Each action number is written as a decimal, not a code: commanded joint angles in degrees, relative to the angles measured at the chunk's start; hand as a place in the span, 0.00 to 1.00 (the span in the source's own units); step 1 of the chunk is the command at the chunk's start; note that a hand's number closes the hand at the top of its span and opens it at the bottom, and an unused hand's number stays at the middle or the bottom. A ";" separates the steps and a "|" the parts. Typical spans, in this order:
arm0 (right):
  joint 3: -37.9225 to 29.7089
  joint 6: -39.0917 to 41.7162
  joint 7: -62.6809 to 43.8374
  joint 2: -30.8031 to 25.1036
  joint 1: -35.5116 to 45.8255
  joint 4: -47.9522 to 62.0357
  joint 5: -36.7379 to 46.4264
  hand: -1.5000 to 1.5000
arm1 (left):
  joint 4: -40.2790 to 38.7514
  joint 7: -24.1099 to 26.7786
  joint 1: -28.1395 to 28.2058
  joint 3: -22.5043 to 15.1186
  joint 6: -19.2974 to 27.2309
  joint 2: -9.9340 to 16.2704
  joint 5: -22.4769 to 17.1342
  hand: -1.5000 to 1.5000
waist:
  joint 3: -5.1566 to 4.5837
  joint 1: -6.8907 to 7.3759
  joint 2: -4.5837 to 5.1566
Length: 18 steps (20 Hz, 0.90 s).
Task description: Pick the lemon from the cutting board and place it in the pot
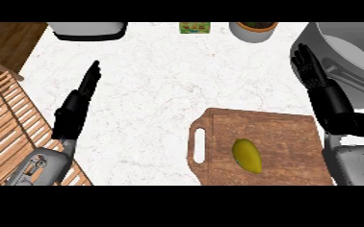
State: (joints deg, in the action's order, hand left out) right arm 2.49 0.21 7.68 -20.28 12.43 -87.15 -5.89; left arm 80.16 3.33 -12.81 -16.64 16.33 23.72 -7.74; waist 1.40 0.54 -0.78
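Note:
A yellow lemon lies on the brown wooden cutting board, which fills the lower right of the counter and has a slot handle on its left side. The grey pot stands at the right edge, only partly in view. My right hand is open with straight fingers, raised between the board's far right corner and the pot, well above and to the right of the lemon. My left hand rests open at the left, fingers pointing up, far from the board.
A white appliance sits at the back left. A small green box and a plant pot stand at the back edge. A slatted wooden surface borders the counter on the left.

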 commanded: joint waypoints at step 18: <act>8.82 41.66 41.89 -20.30 14.49 8.07 6.06 0.00 | 4.49 0.32 -5.38 5.56 2.29 -3.22 -9.45 0.50 | -1.17 2.58 1.90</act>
State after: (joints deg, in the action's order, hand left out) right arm 9.78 34.17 36.57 -36.84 26.10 -80.18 -4.34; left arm 83.44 4.05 -17.09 -16.06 19.23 24.49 -8.78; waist 0.11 3.81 1.39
